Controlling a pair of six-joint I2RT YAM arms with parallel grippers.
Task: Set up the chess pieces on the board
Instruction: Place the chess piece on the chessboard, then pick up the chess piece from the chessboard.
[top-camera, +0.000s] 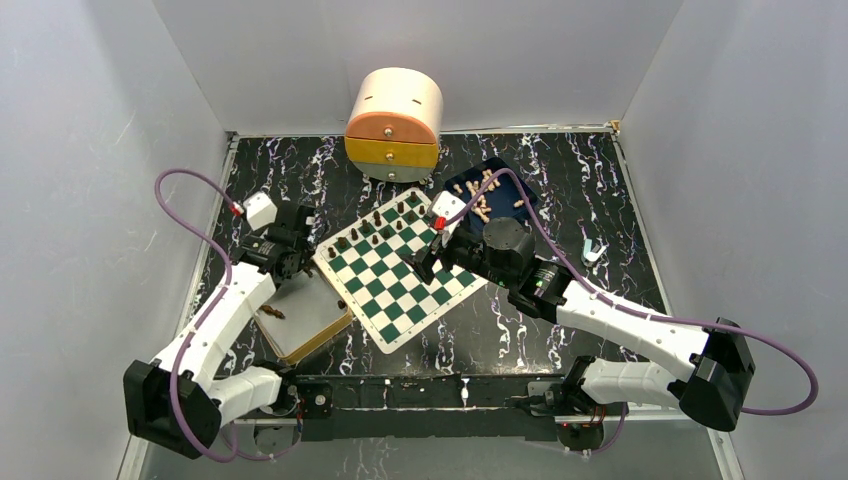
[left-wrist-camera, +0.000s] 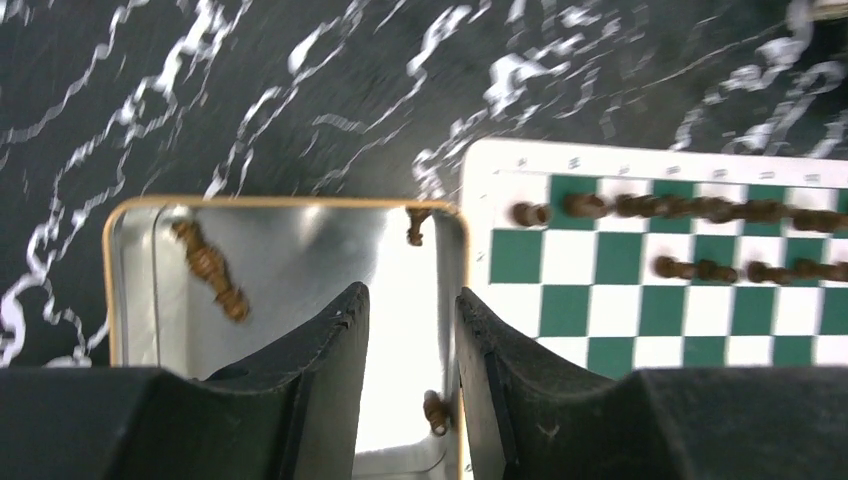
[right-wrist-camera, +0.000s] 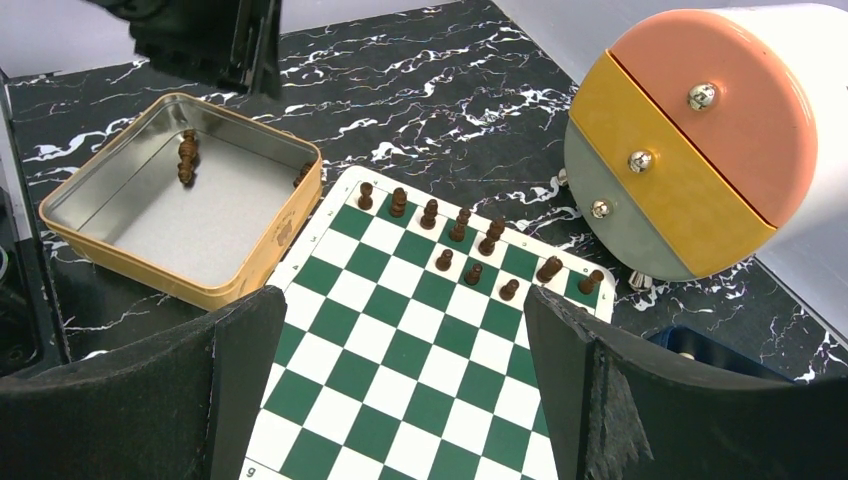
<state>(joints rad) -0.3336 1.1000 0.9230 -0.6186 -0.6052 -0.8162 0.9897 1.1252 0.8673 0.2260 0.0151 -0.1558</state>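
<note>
The green and white board (top-camera: 405, 285) lies mid-table. Several dark brown chess pieces (top-camera: 378, 228) stand in two rows along its far left edge, also seen in the right wrist view (right-wrist-camera: 460, 225) and the left wrist view (left-wrist-camera: 700, 210). A tan-rimmed tin tray (top-camera: 318, 322) left of the board holds three loose dark pieces (left-wrist-camera: 210, 270). My left gripper (left-wrist-camera: 410, 300) hovers over the tray's right side, partly open and empty. My right gripper (right-wrist-camera: 400, 300) is wide open and empty above the board's middle. Pale beige pieces (top-camera: 482, 200) lie in a blue tray.
A round drawer unit (top-camera: 393, 120) with orange, yellow and grey fronts stands behind the board. The blue tray (top-camera: 520, 190) sits at the back right. A small white and blue object (top-camera: 593, 250) lies to the right. Grey walls enclose the black marbled table (top-camera: 600, 200).
</note>
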